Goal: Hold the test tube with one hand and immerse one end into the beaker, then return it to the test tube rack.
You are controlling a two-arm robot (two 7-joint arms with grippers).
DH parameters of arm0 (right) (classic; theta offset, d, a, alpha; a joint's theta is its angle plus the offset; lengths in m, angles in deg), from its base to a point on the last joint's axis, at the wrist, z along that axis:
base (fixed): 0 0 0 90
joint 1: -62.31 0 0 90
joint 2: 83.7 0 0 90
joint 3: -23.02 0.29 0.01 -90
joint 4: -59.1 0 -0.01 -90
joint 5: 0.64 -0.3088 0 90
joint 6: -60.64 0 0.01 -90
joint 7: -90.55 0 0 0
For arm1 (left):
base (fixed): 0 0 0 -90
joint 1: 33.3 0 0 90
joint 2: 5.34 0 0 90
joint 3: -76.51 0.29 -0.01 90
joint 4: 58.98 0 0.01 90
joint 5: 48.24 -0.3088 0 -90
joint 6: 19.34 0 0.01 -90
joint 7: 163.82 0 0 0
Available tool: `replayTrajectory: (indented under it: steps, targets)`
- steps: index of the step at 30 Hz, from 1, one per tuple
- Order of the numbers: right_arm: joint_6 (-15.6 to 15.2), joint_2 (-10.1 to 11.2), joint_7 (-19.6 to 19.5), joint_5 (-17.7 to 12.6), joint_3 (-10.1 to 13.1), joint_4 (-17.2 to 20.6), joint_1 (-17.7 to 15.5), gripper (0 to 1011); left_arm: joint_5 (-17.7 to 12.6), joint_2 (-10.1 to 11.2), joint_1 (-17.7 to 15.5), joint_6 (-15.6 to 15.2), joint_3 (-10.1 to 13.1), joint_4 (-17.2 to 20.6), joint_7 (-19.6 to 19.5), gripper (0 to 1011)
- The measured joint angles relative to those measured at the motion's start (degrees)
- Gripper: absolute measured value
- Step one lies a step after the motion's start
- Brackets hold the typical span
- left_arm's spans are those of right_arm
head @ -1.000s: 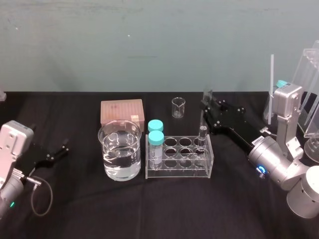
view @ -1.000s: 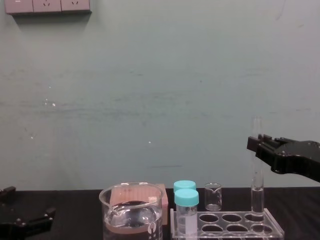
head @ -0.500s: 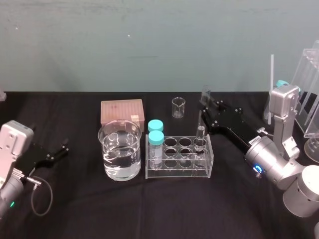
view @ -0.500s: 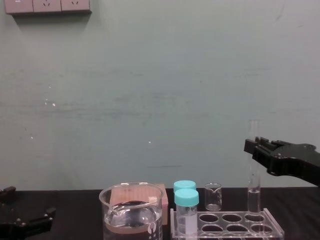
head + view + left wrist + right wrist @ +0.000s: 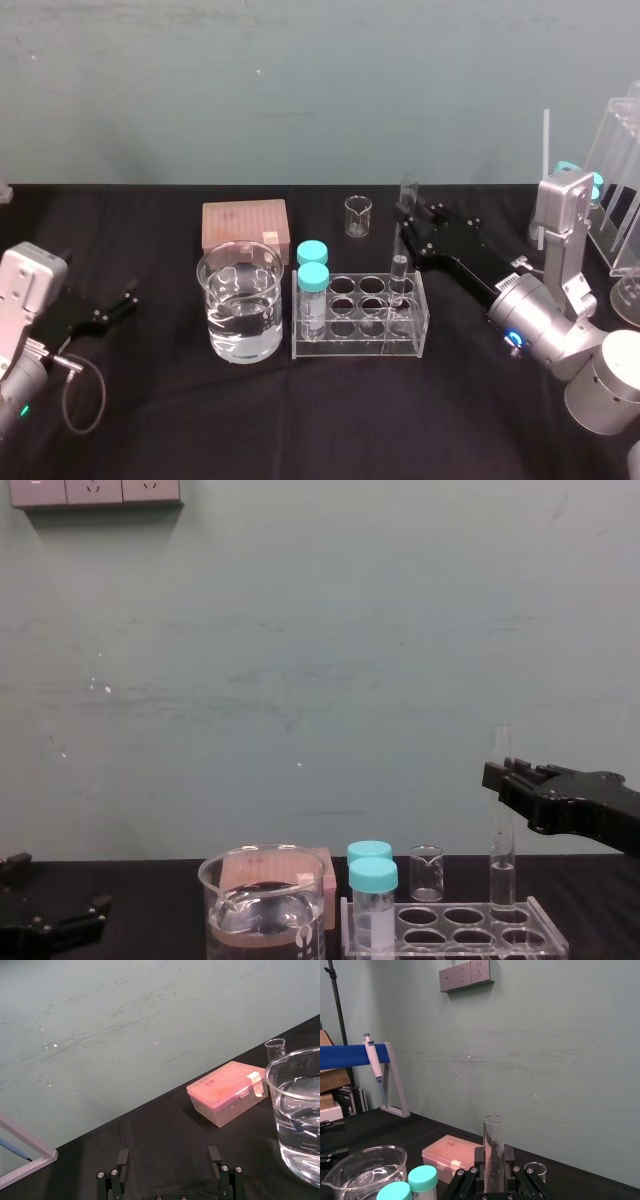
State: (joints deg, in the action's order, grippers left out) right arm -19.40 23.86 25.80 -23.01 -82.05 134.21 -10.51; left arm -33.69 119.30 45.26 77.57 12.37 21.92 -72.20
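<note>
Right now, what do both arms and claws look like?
Right claw: black, two-fingered, on a silver cylindrical wrist with a blue glowing ring. Left claw: black, on a pale grey housing, with a looping grey cable and small green light.

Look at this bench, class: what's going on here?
The right gripper holds the test tube upright by its upper part, its lower end at a right-end hole of the test tube rack. The beaker, part full of clear liquid, stands left of the rack. The left gripper rests open off to the left, holding nothing.
</note>
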Motion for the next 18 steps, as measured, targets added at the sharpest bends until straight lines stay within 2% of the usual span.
replayTrajectory:
  steps: [18]
  targets:
    - [0.0, 0.19, -0.04, -0.05, 0.15, 0.01, -0.21, 222, 0.0, 0.0, 0.0, 0.0, 0.0, 0.0, 0.0, 1000]
